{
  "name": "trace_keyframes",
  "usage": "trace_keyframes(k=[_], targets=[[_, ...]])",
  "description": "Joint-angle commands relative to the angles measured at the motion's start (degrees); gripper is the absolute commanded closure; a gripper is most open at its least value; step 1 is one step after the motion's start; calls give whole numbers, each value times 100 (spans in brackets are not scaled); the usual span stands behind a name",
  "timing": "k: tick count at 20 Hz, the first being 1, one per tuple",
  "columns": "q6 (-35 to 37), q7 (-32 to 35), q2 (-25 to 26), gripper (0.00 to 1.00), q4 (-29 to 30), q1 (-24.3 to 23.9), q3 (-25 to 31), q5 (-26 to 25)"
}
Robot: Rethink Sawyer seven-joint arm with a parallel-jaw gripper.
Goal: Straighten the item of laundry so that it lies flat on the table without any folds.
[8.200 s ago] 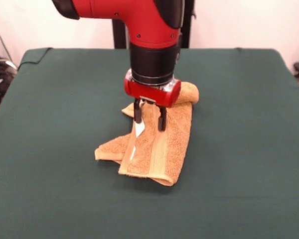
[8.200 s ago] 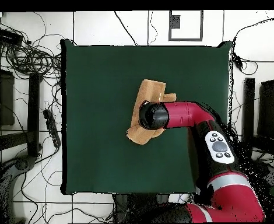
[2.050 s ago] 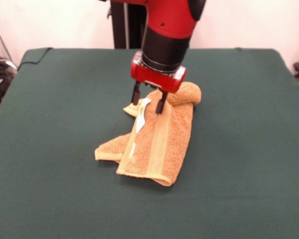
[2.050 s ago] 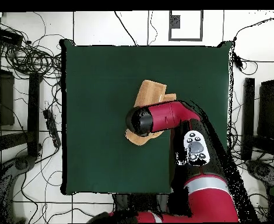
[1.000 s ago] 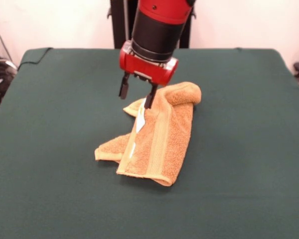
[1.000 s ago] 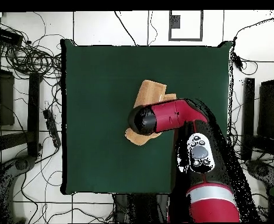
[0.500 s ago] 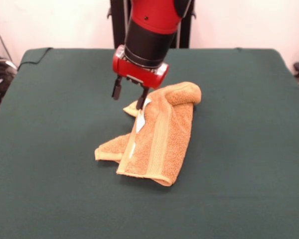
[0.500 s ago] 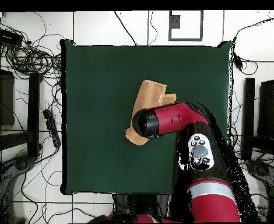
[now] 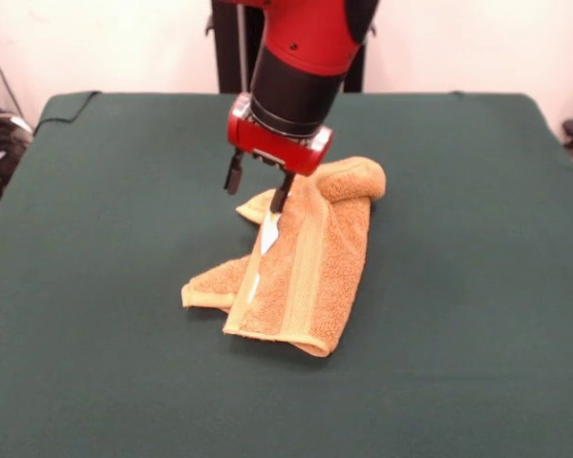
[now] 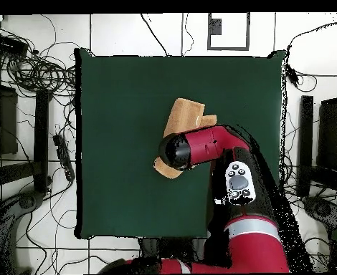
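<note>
The orange-tan terry towel [image 9: 301,262] lies crumpled near the middle of the green-covered bench [image 9: 477,286], well apart from every edge. It is folded over itself lengthwise: a long doubled strip runs from a rolled hump at its far end down to a near edge with a flat woven band along it. A smaller flap sticks out flat on the bench cloth to one side of that strip. A small white label [image 9: 268,235] shows along the fold line, just below the tool.

The tool [image 9: 257,189] hangs from the red and black arm [image 9: 301,67] over the towel's far end, beside the hump. Its two dark fingers [image 9: 233,175] stand apart, moderately wide, holding nothing. One fingertip sits at the towel's upper edge by the label; the other is over bare bench cloth just beside the towel.

From overhead, the arm's wrist covers the towel's [image 10: 185,114] lower part.
</note>
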Motion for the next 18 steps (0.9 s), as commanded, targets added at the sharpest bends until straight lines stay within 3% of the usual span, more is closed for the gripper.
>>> trace_keyframes(k=[1, 9, 18], targets=[[627, -450, 21, 0, 142, 118, 327, 141], [206, -239, 378, 0, 54, 133, 281, -21], [630, -476, -23, 0, 148, -7, 480, 317]])
